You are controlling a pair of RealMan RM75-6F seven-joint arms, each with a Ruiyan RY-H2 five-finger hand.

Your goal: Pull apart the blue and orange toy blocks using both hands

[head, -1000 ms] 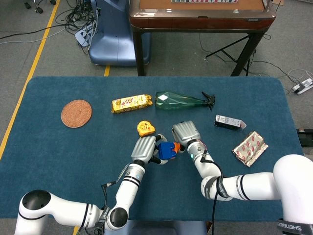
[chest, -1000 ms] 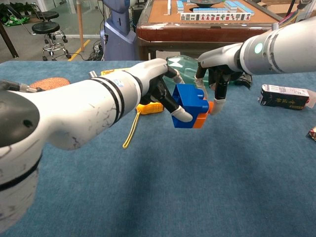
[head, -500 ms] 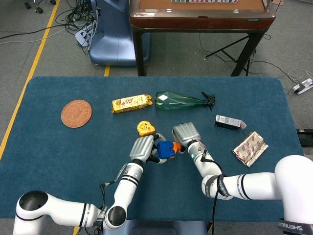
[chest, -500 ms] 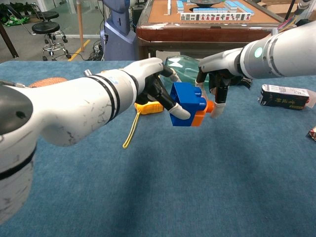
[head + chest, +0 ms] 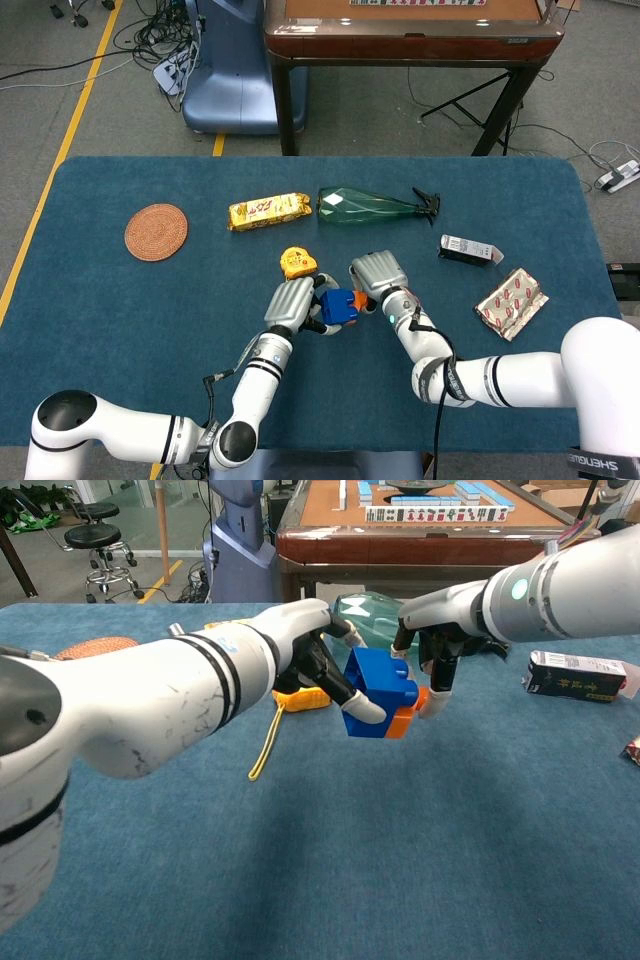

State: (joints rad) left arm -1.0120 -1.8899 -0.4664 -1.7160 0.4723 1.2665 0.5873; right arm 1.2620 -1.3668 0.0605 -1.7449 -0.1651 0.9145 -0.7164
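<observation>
The blue block (image 5: 378,683) and the orange block (image 5: 403,720) are joined, orange under the blue one and showing at its right. Both are held above the blue table. My left hand (image 5: 318,658) grips the blue block from the left, with a fingertip across its front. My right hand (image 5: 437,645) reaches down from the right, and its fingertips (image 5: 432,702) pinch the orange block's right end. In the head view the blue block (image 5: 338,307) sits between the left hand (image 5: 292,302) and the right hand (image 5: 378,272), with a bit of the orange block (image 5: 360,298) showing.
A yellow tape measure (image 5: 297,262) lies just behind the hands. Further back are a green bottle (image 5: 370,206) and a yellow snack pack (image 5: 268,211). A woven coaster (image 5: 156,232) is far left. A small carton (image 5: 468,249) and a foil blister pack (image 5: 511,303) lie right.
Both hands and the joined blocks have barely moved. The right hand's fingertips have closed in on the orange block's end. The blocks stay together.
</observation>
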